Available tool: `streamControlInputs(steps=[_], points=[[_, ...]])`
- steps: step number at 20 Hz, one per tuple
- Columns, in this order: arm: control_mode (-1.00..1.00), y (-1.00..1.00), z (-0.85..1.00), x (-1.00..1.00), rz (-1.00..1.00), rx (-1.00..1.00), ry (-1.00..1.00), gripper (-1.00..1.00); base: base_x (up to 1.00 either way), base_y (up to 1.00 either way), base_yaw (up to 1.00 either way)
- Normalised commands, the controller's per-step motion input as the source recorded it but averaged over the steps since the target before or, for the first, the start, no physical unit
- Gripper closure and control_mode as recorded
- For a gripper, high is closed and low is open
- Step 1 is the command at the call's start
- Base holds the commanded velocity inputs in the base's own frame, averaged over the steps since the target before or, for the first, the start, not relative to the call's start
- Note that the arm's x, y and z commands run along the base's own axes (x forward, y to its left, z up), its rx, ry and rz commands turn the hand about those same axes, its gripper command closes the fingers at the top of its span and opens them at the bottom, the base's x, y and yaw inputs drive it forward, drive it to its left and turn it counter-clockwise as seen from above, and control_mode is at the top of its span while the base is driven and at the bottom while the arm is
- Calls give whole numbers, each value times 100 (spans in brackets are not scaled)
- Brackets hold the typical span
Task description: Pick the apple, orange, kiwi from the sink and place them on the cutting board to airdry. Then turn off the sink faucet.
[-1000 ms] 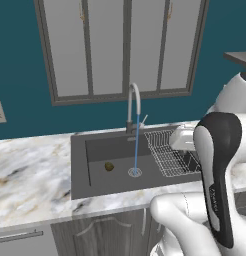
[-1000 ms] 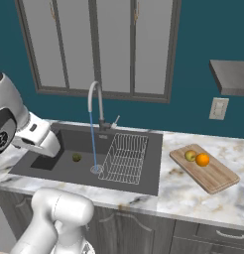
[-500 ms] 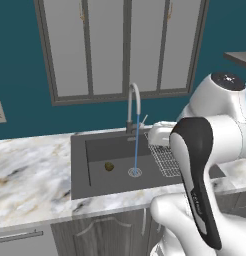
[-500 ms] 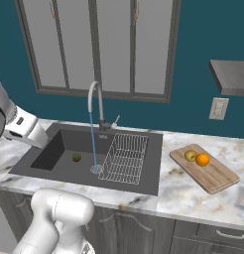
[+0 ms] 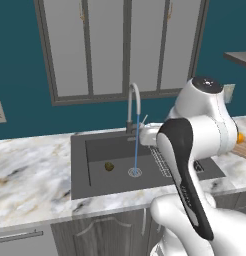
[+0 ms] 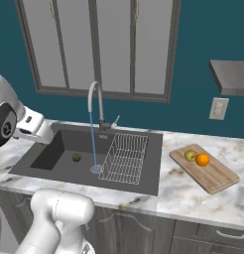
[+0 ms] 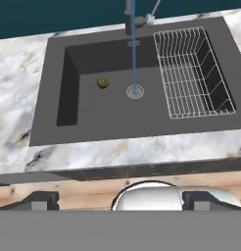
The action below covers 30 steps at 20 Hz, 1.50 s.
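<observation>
Water runs in a thin blue stream from the sink faucet (image 6: 96,106) straight down onto the round drain (image 7: 134,91), and the kiwi (image 7: 103,82) sits alone on the dark floor of the sink (image 7: 108,117), just beside that drain on the side away from the wire dish rack (image 7: 196,73). The right base view gives the other half of the story: the apple (image 6: 191,155) and the orange (image 6: 203,159) rest touching each other on the cutting board (image 6: 213,176), which lies on the marble counter (image 6: 193,196) well apart from the basin, past the rack end. From the left base view the white arm covers most of that side; just an edge of the board and a sliver of orange peek out past it, while the kiwi and the falling water show clearly. The hand view looks down over the whole basin from above the counter's front edge, and the gripper (image 7: 120,198) shows its two dark fingertips (image 7: 41,200) spread wide at the bottom, with nothing between them. The faucet's small side lever (image 6: 114,120) shows best from the right, angled up beside the base of the gooseneck.
</observation>
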Motion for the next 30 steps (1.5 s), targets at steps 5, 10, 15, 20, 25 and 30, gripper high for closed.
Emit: streamControlInputs(steps=[5, 10, 15, 20, 25, 30], points=[[-100, 1, -19, 41, 11, 0, 0, -100, 0, 0, 0], [-100, 14, -37, 44, 6, -1, 0, -100, 0, 0, 0], [-100, 9, -36, 47, 3, -2, 0, -100, 0, 0, 0], [-100, 2, -22, 34, 2, -1, 0, -100, 0, 0, 0], [-100, 8, -26, 34, 1, 0, 0, -100, 0, 0, 0], [-100, 7, -29, 40, 1, 0, 0, -100, 0, 0, 0]])
